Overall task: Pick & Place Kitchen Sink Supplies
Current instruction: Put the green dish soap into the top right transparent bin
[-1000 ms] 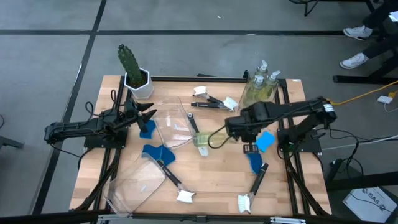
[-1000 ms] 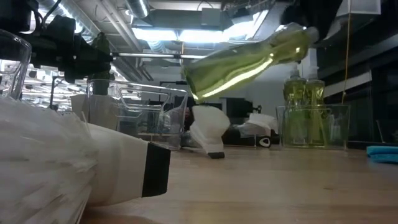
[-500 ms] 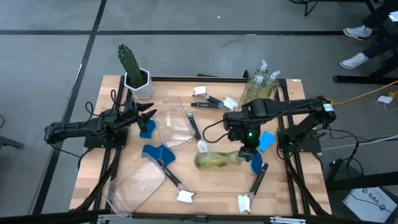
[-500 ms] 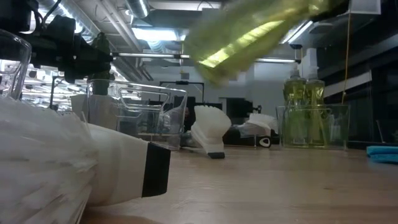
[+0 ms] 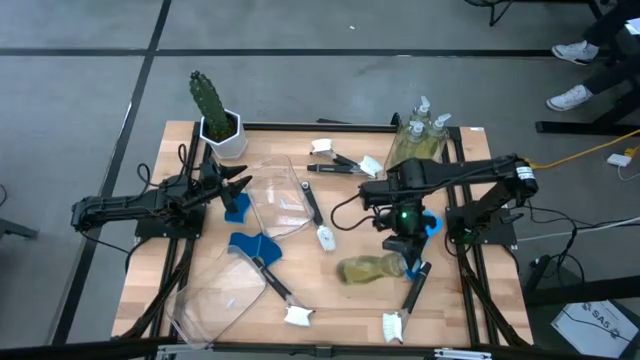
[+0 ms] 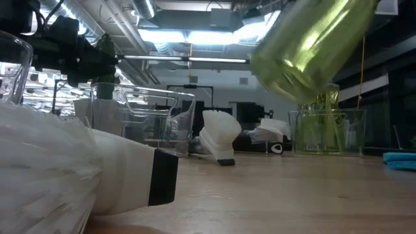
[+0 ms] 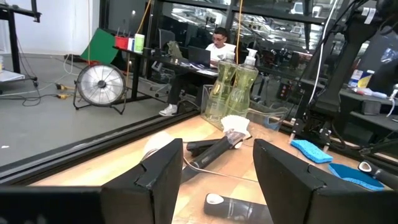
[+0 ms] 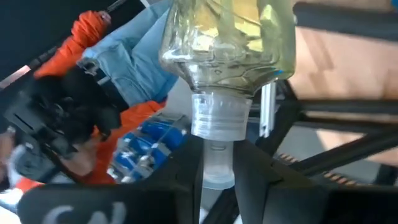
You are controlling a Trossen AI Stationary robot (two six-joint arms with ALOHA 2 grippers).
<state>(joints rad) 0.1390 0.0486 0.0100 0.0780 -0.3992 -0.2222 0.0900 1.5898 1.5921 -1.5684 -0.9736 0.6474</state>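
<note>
Right end effector [image 5: 402,262], clamped on the neck of a clear pump bottle of yellowish-green soap [image 5: 372,268], carries it sideways above the table's right half for placing; low view shows it airborne; wrist view confirms the neck grip.

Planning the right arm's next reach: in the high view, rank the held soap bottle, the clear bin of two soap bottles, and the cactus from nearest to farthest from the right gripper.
1. Held soap bottle, in the right gripper.
2. Clear bin of soap bottles, at the table's far right.
3. Cactus, far left corner.
</note>
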